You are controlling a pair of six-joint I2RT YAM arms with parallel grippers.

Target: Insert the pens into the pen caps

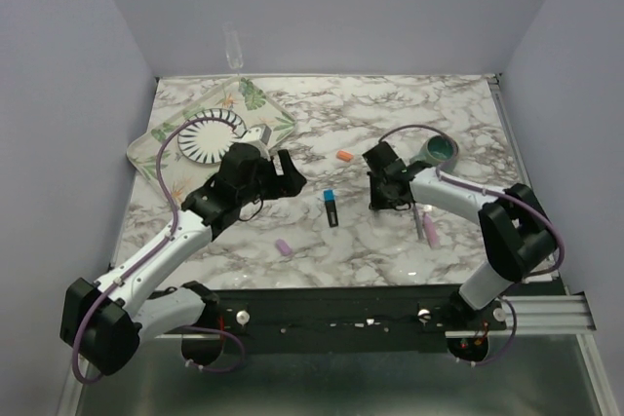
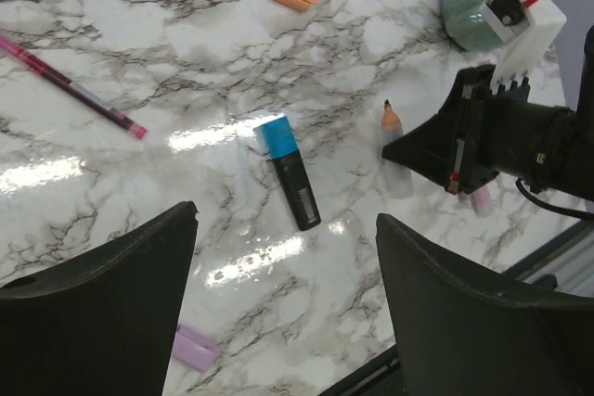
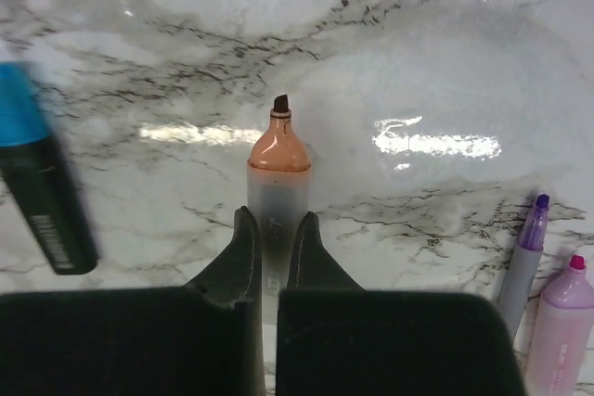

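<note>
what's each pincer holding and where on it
Right pincer grips the grey orange-tipped marker by its barrel, below the tip. Left pincer is open, holding nothing.

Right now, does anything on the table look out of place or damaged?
Nothing looks spilled or broken. The leaf-patterned tray lies askew at the far left, and the orange cap lies loose, apart from the orange-tipped marker in the right gripper.
</note>
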